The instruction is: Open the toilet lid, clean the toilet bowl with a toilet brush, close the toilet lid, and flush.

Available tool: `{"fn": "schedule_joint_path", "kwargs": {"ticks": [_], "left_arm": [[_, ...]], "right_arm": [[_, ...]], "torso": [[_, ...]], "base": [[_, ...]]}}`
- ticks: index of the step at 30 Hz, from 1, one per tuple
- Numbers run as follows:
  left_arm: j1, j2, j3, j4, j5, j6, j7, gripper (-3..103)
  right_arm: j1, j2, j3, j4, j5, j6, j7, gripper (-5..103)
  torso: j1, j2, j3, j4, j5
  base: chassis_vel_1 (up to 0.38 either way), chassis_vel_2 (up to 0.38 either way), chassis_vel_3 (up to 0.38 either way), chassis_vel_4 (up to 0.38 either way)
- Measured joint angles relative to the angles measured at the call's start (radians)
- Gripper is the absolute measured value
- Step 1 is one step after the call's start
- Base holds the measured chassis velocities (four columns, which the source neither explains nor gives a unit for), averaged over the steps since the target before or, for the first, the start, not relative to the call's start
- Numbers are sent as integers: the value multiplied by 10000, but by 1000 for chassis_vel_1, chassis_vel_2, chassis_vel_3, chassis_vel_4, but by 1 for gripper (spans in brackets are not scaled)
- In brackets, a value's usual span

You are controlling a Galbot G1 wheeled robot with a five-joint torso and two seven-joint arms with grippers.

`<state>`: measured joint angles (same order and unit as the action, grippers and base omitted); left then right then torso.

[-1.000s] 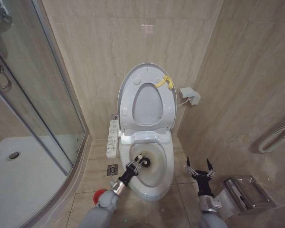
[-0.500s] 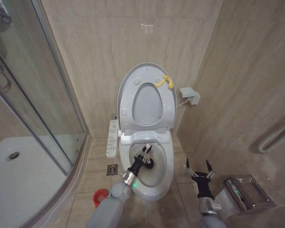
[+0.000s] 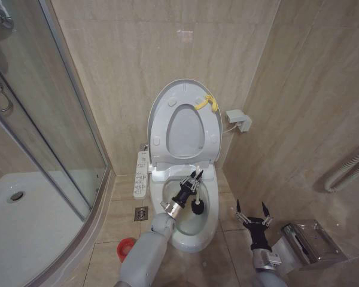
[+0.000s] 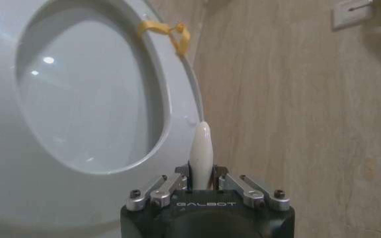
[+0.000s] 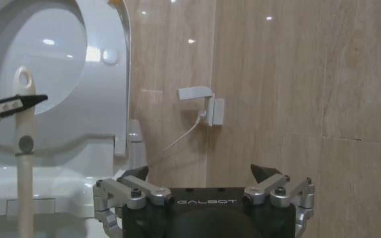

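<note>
- One shower tray (image 3: 24,215) sits to the left, behind a glass door (image 3: 42,119).
- One toilet bowl (image 3: 210,206) stands against the back wall, with brown stains inside.
- One toilet lid (image 3: 161,107) is up, leaning on the wall, with the seat ring (image 3: 210,134) in front of it. One yellow tie (image 3: 207,103) hangs at its rim.
- Two grippers show. The left gripper (image 3: 191,184) reaches over the bowl, its fingers closed tight on the toilet brush (image 3: 197,207). The dark brush head is down inside the bowl.
- The right gripper (image 3: 251,212) waits low beside the toilet, fingers spread wide with nothing in them.
- One button panel (image 3: 142,174) sits by the bowl's left side.
- One red cup (image 3: 127,246) stands on the floor.
- The wrist views show the word "GALBOT" on each gripper. The left wrist view shows the white handle (image 4: 201,148) pinched between the fingers.
</note>
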<state>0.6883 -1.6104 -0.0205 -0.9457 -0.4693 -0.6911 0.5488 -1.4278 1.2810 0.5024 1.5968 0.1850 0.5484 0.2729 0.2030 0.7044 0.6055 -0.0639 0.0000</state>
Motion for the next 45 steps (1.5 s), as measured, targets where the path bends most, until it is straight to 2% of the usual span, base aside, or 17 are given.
{"fn": "schedule_joint_path", "kwargs": {"ticks": [5, 18, 30, 45], "left_arm": [[-142, 8, 84, -3, 330, -152, 150, 21], [-715, 17, 8, 315, 347, -554, 948, 21], [-1088, 22, -414, 1504, 645, -668, 1015, 21], [-1070, 22, -81, 1161, 655, -628, 891, 21]], "right_arm": [[32, 6, -14, -68, 4, 6, 0, 100], [181, 60, -150, -265, -19, 6, -20, 100], [312, 10, -291, -432, -35, -10, -60, 100], [223, 51, -252, -361, -88, -12, -68, 100]], "torso": [[0, 0, 0, -1, 0], [0, 2, 0, -4, 0], [0, 1, 0, 1, 0], [-1, 2, -1, -2, -1]], "base": [[0, 0, 0, 0], [0, 0, 0, 0], [0, 0, 0, 0], [0, 0, 0, 0]]}}
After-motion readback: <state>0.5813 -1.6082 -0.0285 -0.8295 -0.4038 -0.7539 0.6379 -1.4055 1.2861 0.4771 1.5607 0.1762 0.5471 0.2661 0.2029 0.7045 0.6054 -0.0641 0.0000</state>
